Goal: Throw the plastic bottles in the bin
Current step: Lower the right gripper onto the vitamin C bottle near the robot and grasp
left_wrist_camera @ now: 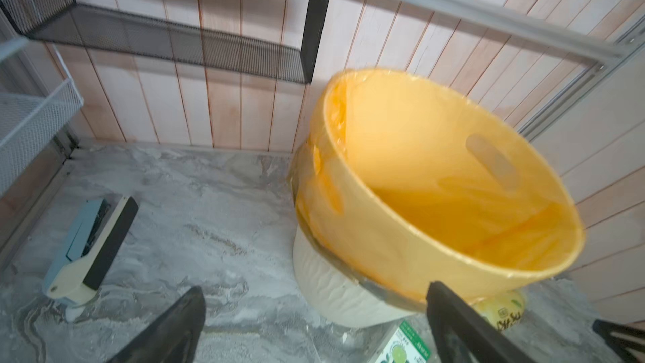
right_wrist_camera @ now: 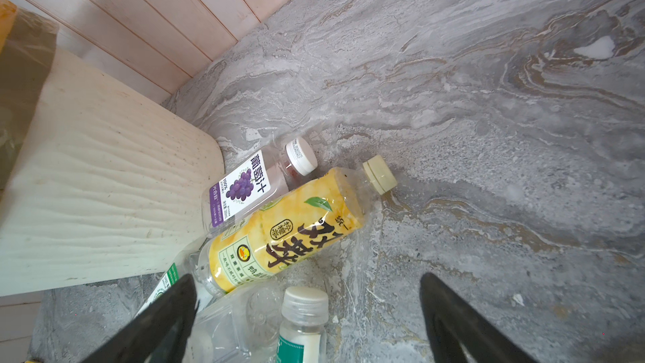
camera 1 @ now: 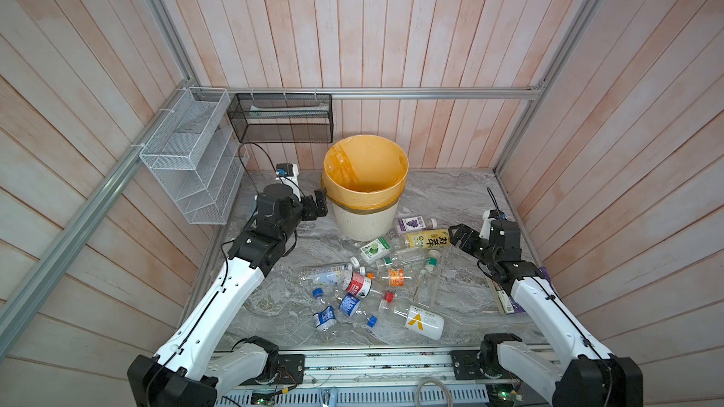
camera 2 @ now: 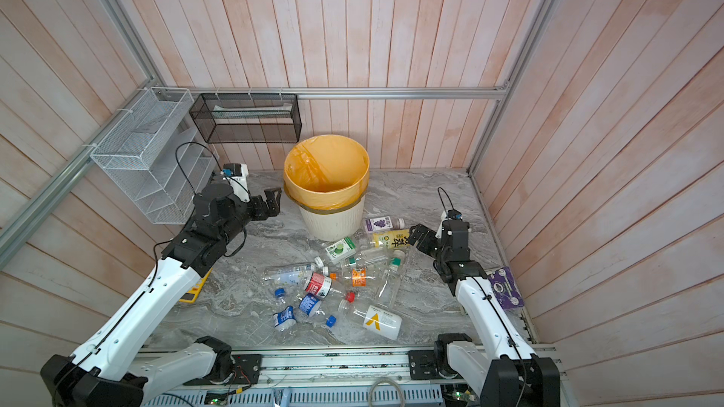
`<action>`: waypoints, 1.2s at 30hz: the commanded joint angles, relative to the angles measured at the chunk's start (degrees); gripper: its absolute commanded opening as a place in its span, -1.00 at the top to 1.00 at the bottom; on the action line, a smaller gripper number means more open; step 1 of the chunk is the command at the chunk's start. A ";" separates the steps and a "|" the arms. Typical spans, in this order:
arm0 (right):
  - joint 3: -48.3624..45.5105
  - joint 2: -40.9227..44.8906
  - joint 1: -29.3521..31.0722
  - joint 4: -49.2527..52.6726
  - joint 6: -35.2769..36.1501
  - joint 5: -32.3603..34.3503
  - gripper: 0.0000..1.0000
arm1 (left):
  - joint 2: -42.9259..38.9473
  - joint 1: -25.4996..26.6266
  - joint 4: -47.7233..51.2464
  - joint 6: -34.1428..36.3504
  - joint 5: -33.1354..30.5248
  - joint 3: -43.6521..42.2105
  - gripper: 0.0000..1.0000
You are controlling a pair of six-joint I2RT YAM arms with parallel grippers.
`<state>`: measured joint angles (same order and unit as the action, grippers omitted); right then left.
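Yellow-labelled bottle (camera 1: 425, 238) lay on its side beside the bin (camera 1: 364, 225), long axis left-right, cap toward the nearer right gripper (camera 1: 456, 236), jaws spread and empty; left gripper (camera 1: 319, 203) hung likewise spread, left of the bin.

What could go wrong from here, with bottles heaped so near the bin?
The open right gripper hovers by the yellow-label bottle, which lies against the grape-label bottle; grabbing one might roll the other away. The open left gripper sits close beside the bin; a careless swing could knock it.
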<state>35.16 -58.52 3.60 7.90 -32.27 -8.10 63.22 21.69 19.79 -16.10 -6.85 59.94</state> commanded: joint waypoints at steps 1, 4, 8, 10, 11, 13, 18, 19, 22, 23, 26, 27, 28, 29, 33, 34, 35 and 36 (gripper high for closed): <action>-1.34 -1.05 -0.29 0.12 -1.78 -1.38 -0.99 | -4.05 2.28 2.94 -2.04 -0.21 -7.00 -1.00; -1.24 -1.90 0.40 0.17 -1.67 -3.50 -0.89 | -7.16 3.95 1.68 -7.00 -2.72 -12.34 -0.99; 0.75 -1.08 6.29 3.20 2.78 -0.12 -0.84 | -9.17 3.95 -2.20 -12.55 -4.02 -16.96 -0.99; 1.89 -1.05 9.47 5.35 5.03 1.78 -0.85 | -8.47 3.96 -3.39 -14.23 -5.00 -17.67 -0.99; 2.10 -0.93 10.54 5.84 5.87 2.44 -0.84 | -7.99 3.96 -3.66 -14.40 -5.29 -17.75 -0.99; 2.36 -0.39 13.10 7.44 6.89 4.03 -0.82 | -6.73 3.86 -3.85 -14.39 -5.90 -17.43 -0.99; 3.55 1.34 22.74 12.50 7.57 7.58 -0.76 | -5.19 2.72 -3.66 -15.09 -6.14 -17.09 -0.99; 3.85 1.84 24.73 14.24 7.57 8.21 -0.75 | -5.32 2.33 -3.94 -15.11 -5.75 -17.18 -0.99; 4.44 4.06 29.74 18.85 6.95 9.38 -0.74 | -6.05 0.83 -4.11 -15.02 -4.14 -17.70 -0.99; 4.40 4.86 31.19 19.84 6.50 9.40 -0.75 | -6.24 0.37 -4.06 -14.89 -3.68 -17.91 -0.99; 4.00 7.77 36.74 22.39 3.03 8.80 -0.77 | -6.53 -0.58 -3.27 -14.52 -3.59 -17.57 -0.99; 3.70 8.72 38.68 23.02 1.82 9.05 -0.76 | -6.61 -0.73 -2.89 -14.18 -3.61 -17.28 -0.99; 3.50 9.50 40.44 23.68 0.68 9.67 -0.76 | -6.62 -0.78 -2.63 -13.78 -3.56 -16.99 -0.99; 3.38 10.22 42.66 24.67 -0.59 10.79 -0.75 | -6.54 -0.93 -2.44 -13.40 -3.45 -16.65 -0.99; 2.43 10.75 49.87 27.57 -4.05 12.94 -0.76 | -5.84 -1.00 -1.85 -12.41 -2.55 -15.57 -0.99; 2.08 10.26 51.21 27.77 -4.88 12.96 -0.76 | -5.62 -0.83 -1.86 -12.43 -2.25 -15.35 -0.99; 1.95 9.75 52.46 27.95 -5.66 13.11 -0.76 | -5.44 -0.96 -1.84 -12.44 -1.91 -15.22 -0.99; 1.88 9.27 54.09 28.10 -6.52 13.49 -0.76 | -5.22 -0.95 -1.78 -12.59 -1.47 -15.12 -0.99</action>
<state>38.02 -48.23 54.43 32.23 -34.54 2.81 57.56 21.02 17.21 -29.58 -10.11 42.96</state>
